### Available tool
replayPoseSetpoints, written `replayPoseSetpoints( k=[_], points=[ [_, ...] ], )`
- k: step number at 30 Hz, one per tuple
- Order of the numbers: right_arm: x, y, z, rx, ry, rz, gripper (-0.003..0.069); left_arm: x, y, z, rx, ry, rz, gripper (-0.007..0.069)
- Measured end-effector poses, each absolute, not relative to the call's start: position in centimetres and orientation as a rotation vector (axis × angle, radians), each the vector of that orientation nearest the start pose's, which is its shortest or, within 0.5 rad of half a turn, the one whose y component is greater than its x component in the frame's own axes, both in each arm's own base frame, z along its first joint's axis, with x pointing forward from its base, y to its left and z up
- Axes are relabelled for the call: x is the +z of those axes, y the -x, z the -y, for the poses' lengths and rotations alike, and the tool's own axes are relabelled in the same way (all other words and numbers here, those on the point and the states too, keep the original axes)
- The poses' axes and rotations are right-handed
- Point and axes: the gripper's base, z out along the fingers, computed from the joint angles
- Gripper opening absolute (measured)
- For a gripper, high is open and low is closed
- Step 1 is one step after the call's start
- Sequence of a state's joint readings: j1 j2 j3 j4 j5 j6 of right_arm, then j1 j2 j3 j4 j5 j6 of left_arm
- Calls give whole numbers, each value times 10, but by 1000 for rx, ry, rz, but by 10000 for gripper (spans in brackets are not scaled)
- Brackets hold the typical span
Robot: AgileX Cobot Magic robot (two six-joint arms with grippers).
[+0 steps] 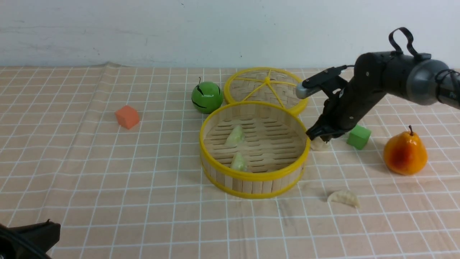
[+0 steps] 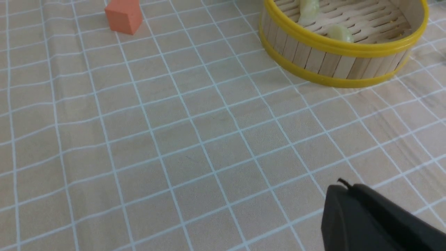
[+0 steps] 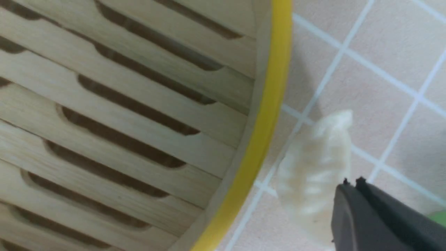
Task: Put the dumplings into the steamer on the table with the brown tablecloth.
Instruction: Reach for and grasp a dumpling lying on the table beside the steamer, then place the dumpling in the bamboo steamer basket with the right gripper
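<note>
The steamer (image 1: 251,176) (image 2: 334,48) (image 3: 264,122) stands mid-table on the brown tablecloth (image 1: 107,172). Two pale green dumplings (image 1: 235,136) (image 1: 238,162) lie on its slatted floor, both also showing in the left wrist view (image 2: 308,8) (image 2: 339,33). One cream-white dumpling (image 1: 319,145) (image 3: 313,164) lies on the cloth just outside the steamer's right wall. My right gripper (image 1: 318,135) (image 3: 352,181) hangs right over it, jaws together with nothing between them. Another white dumpling (image 1: 344,198) lies nearer the front right. My left gripper (image 1: 28,237) (image 2: 343,184) is shut and empty at the front left.
The woven lid (image 1: 266,88) lies behind the steamer, with a green round fruit (image 1: 206,96) to its left. An orange cube (image 1: 127,116) (image 2: 123,15) sits at the left. A green cube (image 1: 358,136) and an orange pear (image 1: 405,153) stand right of my right gripper.
</note>
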State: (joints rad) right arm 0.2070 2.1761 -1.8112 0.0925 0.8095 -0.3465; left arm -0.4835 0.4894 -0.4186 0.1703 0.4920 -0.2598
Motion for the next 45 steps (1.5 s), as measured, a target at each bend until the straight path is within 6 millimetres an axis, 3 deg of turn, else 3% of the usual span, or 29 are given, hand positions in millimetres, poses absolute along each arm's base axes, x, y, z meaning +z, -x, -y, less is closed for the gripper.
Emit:
replayPoseSetpoints(
  k=[4, 5, 6, 11, 15, 20, 25, 29, 32, 36, 41, 43, 44, 45],
  points=[
    [242, -474, -111, 107, 653, -2535, -19, 277, -93, 41, -301, -330, -1993, -14],
    [244, -474, -111, 112, 652, -2534, -19, 277, -93, 41, -300, -330, -1993, -14],
    [261, -473, -118, 152, 651, -2507, -19, 278, -93, 41, -303, -330, -1983, -14],
    [269, -473, -123, 148, 674, -2479, -10, 278, -93, 41, -301, -332, -1980, -14],
    [247, -481, -110, 142, 587, -2558, 48, 278, -93, 41, -302, -332, -1978, -14],
    [193, -492, -103, 155, 493, -2706, 242, 271, -94, 42, -304, -337, -1984, -14],
    [170, -495, -109, 228, 455, -2737, 378, 264, -94, 43, -310, -341, -1975, -14],
    [166, -497, -111, 252, 453, -2732, 371, 264, -94, 43, -312, -342, -1971, -13],
    [166, -497, -111, 258, 459, -2730, 253, 264, -94, 43, -312, -342, -1971, -13],
    [167, -496, -110, 238, 473, -2735, 245, 265, -94, 43, -314, -341, -1964, -13],
    [191, -491, -101, 95, 548, -2719, 244, 265, -95, 43, -318, -341, -1956, -11],
    [214, -489, -100, 80, 546, -2674, 244, 266, -95, 43, -318, -342, -1951, -11],
    [214, -489, -100, 81, 545, -2673, 244, 266, -95, 43, -319, -342, -1950, -11],
    [234, -487, -103, 116, 529, -2631, 244, 266, -95, 44, -318, -343, -1945, -10]
  ],
)
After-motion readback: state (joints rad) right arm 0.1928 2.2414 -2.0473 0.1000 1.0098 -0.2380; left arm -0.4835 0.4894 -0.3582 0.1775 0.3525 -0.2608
